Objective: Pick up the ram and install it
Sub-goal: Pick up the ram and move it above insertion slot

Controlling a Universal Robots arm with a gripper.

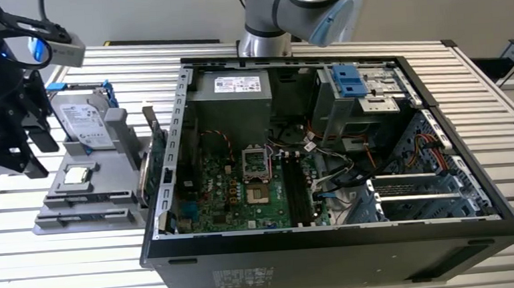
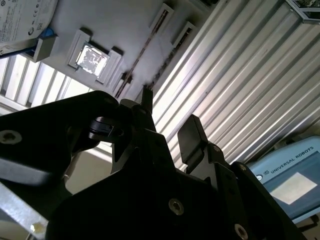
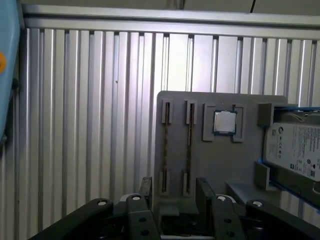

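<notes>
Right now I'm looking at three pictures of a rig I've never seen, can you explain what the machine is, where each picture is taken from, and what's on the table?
This is one robot arm working over a ribbed metal table. The exterior view looks on from off the arm: an open computer case with its motherboard exposed, and on that view's left a grey parts holder. Both wrist views come from cameras riding on the arm, looking past its black gripper. The holder carries a hard drive in a blue frame, a processor chip, and the ram, two thin sticks standing on edge in two slots. The gripper is open, holds nothing, and hangs by the holder, apart from the ram.
</notes>
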